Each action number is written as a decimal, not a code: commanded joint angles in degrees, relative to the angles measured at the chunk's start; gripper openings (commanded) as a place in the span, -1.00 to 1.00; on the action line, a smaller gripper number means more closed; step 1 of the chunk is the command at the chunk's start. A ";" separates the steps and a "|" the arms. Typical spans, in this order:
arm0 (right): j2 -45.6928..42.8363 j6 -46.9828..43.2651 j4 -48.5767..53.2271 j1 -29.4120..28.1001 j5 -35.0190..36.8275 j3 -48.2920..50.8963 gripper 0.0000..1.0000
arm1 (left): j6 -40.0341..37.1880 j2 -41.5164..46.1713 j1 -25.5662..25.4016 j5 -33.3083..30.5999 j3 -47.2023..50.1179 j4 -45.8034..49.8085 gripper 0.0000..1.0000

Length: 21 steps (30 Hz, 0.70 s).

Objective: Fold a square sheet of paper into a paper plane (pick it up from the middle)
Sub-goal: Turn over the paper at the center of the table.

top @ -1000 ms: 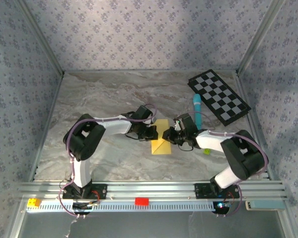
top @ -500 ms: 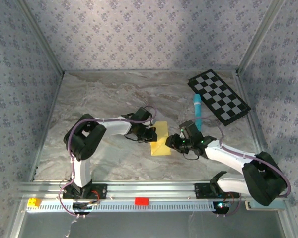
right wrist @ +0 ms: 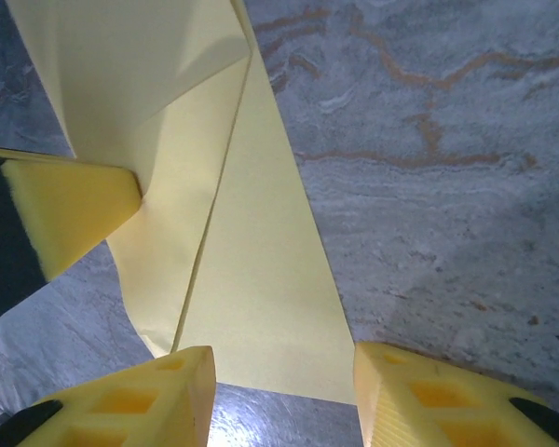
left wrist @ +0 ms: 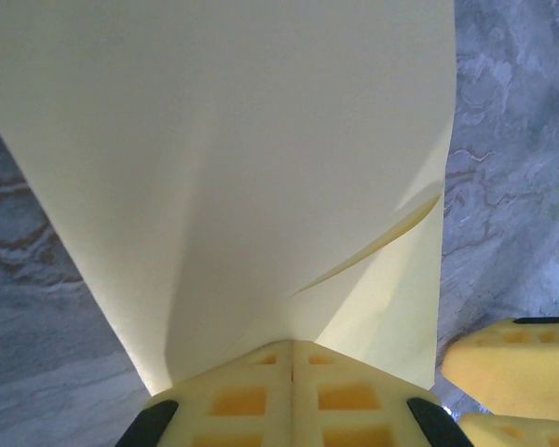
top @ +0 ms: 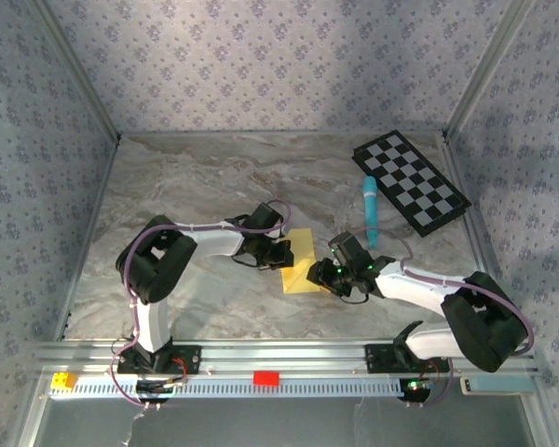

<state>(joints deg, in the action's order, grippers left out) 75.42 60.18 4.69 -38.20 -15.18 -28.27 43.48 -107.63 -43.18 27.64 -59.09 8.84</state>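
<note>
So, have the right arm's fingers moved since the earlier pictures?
Yes. In the top view the right fingers have drawn back from the light-blue marker toward the near rail, and now straddle a corner of the yellow paper.

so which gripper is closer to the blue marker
Right. The right gripper is at the yellow paper's right edge, with the blue marker just beyond it; the left gripper pinches the paper's left edge, farther off.

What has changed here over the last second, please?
The right fingers drew back toward the arm bases and opened, now straddling an edge of the yellow paper; the right elbow swung toward the near edge. The left fingers stayed shut on the paper, which hardly shifted.
</note>
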 commanded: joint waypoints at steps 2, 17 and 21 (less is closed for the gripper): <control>1.78 1.25 -1.32 -0.41 0.28 -0.61 -0.09 | 0.89 1.38 -0.23 -0.68 0.85 1.19 -0.90; 5.98 2.24 -5.23 0.04 -0.11 -0.60 -0.03 | 1.37 1.12 -0.18 -0.62 0.49 1.18 -0.90; 6.11 2.81 -7.11 0.52 -0.67 -0.13 -0.02 | 1.55 1.05 -0.24 -0.72 0.38 1.01 -0.90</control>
<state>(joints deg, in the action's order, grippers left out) 77.97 62.15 4.27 -37.54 -16.27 -29.15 44.64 -107.61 -43.18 27.64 -59.09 8.84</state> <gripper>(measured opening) 0.488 0.050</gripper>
